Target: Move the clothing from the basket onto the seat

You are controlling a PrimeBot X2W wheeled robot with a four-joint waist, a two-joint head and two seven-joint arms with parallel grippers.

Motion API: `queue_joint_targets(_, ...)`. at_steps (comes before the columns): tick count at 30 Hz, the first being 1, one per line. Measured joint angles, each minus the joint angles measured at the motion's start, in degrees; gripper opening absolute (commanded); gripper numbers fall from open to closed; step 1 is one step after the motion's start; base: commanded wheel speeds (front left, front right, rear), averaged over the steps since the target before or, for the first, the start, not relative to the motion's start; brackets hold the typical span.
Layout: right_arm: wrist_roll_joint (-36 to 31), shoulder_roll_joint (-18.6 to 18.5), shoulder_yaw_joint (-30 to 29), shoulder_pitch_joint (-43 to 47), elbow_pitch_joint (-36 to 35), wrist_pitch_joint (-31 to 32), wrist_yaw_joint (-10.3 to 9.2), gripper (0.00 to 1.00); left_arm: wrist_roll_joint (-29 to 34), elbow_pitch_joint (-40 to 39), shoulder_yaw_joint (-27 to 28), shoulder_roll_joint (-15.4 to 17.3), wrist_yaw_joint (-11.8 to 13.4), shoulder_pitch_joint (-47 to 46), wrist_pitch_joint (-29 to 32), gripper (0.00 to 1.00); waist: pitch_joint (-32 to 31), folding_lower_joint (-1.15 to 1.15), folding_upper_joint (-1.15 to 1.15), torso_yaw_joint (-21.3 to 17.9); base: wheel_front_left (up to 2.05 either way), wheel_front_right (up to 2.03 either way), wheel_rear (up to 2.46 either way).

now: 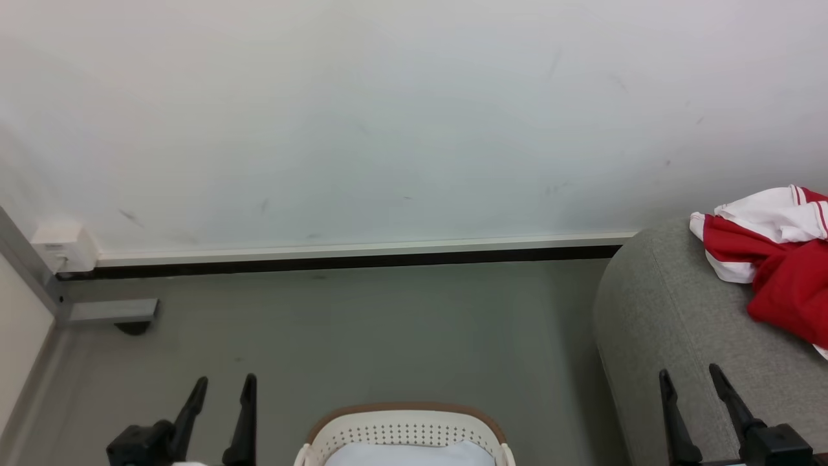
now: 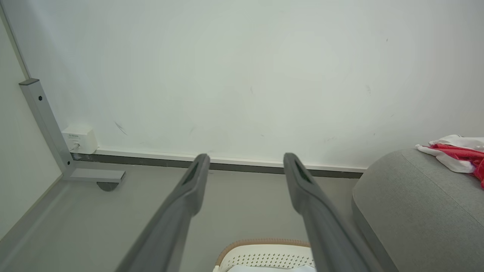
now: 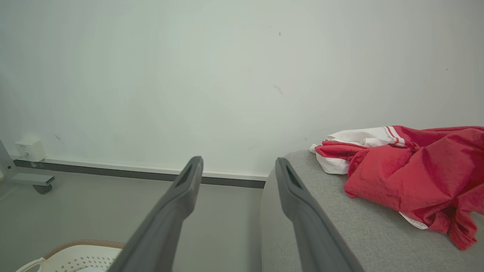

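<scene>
Clothing (image 1: 786,285), crumpled red fabric with white panels and striped trim, lies heaped on the rounded, grey woven seat (image 1: 673,323) at the head view's right edge. At lower centre, the perforated cream basket (image 1: 404,430) with its brown rim holds a smooth pale cloth (image 1: 407,455). The left hand (image 1: 226,382) and right hand (image 1: 688,372) both stand spread and empty.

In the left wrist view, two long matte dark fingers splay apart above the grey floor (image 2: 75,226), with the basket below them.

In the right wrist view, the parted fingers flank the seat's curved edge, and the clothing lies bunched in soft folds just beyond.
</scene>
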Motion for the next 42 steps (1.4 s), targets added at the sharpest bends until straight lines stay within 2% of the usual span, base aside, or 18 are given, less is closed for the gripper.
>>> queue_joint_targets(9,1.65,-0.01,0.90,1.58,0.16,-0.01,0.00,1.00,7.26,1.58,8.83,-5.67,-9.78,3.32,0.00,1.00,-0.45,0.01,0.00,0.04,0.00,0.00,0.00)
queue_joint_targets(15,1.65,0.01,0.62,1.58,0.12,-0.01,0.00,1.00,10.55,2.02,11.98,-8.16,-12.32,3.35,0.00,1.00,-0.19,0.01,0.00,-0.34,0.00,0.00,0.00)
queue_joint_targets(28,1.66,-0.01,0.49,1.58,0.18,-0.01,0.00,1.00,13.22,2.85,14.06,-10.31,-13.65,3.26,0.00,1.00,0.11,0.01,0.00,-1.56,0.00,0.00,0.00)
queue_joint_targets(42,1.69,0.00,0.40,1.58,0.32,-0.01,0.00,1.00,12.79,3.07,12.35,-9.71,-13.67,3.09,0.00,1.00,0.20,0.01,0.00,-1.91,0.00,0.00,0.00)
